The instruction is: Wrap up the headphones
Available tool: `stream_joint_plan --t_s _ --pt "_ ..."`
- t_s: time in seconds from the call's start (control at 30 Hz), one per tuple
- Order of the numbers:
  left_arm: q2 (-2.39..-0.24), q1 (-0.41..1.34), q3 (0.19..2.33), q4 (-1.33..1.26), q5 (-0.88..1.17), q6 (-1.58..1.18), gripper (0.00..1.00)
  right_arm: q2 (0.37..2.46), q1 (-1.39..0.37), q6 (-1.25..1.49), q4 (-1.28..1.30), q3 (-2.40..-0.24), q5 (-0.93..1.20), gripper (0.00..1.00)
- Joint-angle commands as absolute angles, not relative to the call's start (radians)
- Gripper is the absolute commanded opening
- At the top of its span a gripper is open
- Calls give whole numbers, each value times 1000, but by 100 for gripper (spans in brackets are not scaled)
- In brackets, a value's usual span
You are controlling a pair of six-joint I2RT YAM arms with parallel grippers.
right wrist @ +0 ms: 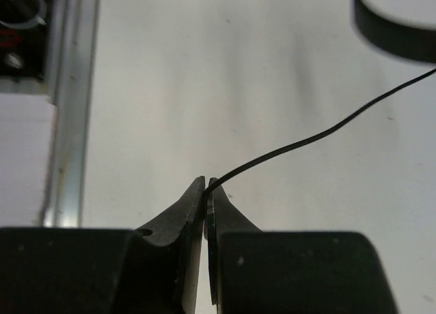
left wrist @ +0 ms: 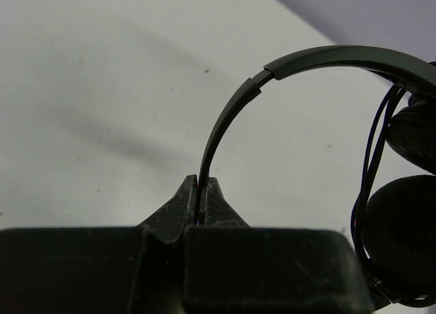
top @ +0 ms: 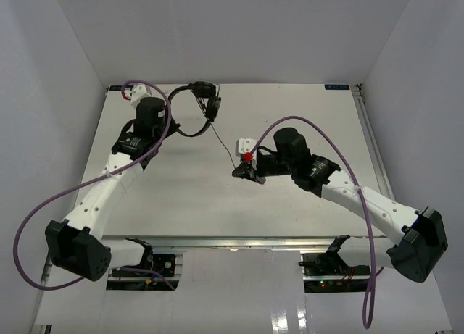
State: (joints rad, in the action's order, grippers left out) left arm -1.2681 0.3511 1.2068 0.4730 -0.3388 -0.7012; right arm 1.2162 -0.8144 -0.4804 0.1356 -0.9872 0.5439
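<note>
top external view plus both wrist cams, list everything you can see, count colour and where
headphones: one, black, far part of the table, headband held by the left gripper
cord: one, thin black, runs from the headphones to the right gripper
table: one, white, under everything
rail: one, silver metal, along the table's near edge
purple cables: two, purple, one looping along each arm
arms: two, white and black, bases at the near edge
left gripper: one, black, shut on the headband
right gripper: one, black, shut on the cord
</note>
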Motion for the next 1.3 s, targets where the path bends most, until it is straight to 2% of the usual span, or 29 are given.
stream_joint_plan --t_s 0.0,0.3,0.57,0.73,1.0,1.13,1.27 --pt "-1352 351 1168 480 -306 -588 0 1210 -901 -779 369 -1087 164 8" --pt "-1445 419 1027 431 -8 -386 0 1315 -994 -1079 194 -1082 -239 8" --pt "-1405 469 970 429 280 -174 0 1370 -991 -1162 112 -1046 -252 8" --pt "-1310 471 917 412 319 -133 0 1352 -910 -1127 114 -1012 -156 8" --pt "-1282 471 924 399 396 -168 0 1322 -747 -1021 214 -995 212 11" --pt "-1279 471 929 380 440 -191 0 1360 -739 -946 224 -999 333 16" --pt "-1295 471 913 371 426 -207 0 1402 -723 -884 222 -1015 397 26"
